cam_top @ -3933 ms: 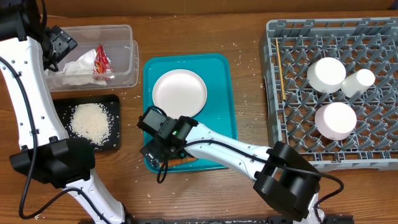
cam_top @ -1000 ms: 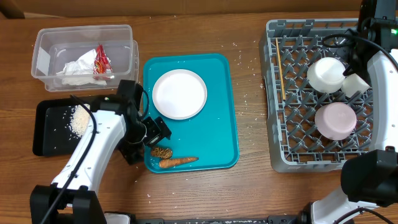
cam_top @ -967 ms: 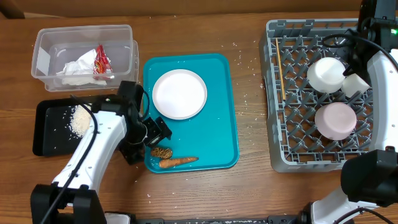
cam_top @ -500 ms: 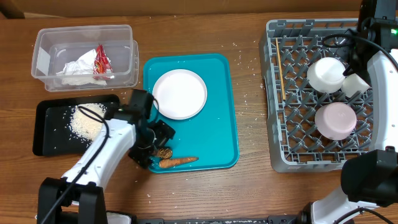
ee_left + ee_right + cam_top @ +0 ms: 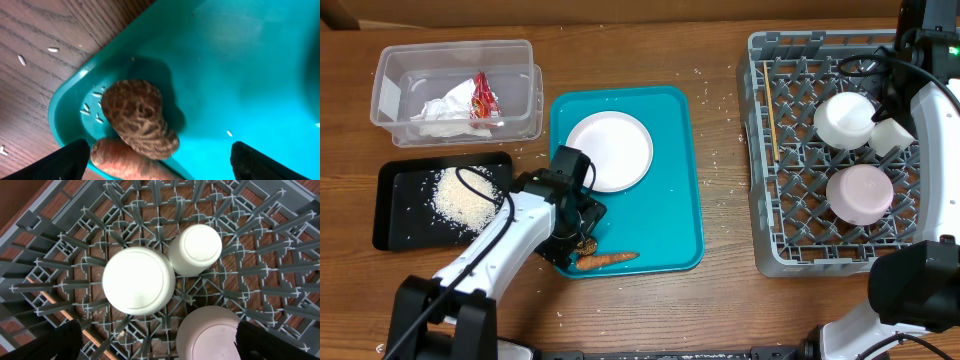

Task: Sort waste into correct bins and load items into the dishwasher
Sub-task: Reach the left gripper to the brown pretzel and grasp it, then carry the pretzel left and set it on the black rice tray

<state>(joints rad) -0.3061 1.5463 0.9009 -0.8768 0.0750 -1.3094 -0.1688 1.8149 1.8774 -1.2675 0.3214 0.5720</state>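
Well to the left of the left pincer, a clear tub with crumpled napkins and a red-and-white wrapper inside. Nearer to it, a black tray with a heap of rice. Left pincer spread open, low over a corner of the teal tray, gripping nothing. Between its fingers and clear of both, the brown food piece, with the carrot right against it. Just beyond, the white plate flat on the teal tray. Far to the right, the grey rack, chopsticks along its left edge. Right pincer wide open above the rack, holding nothing. Beneath it, among the pegs, an upturned bowl, the small cup beside that, and a second bowl.
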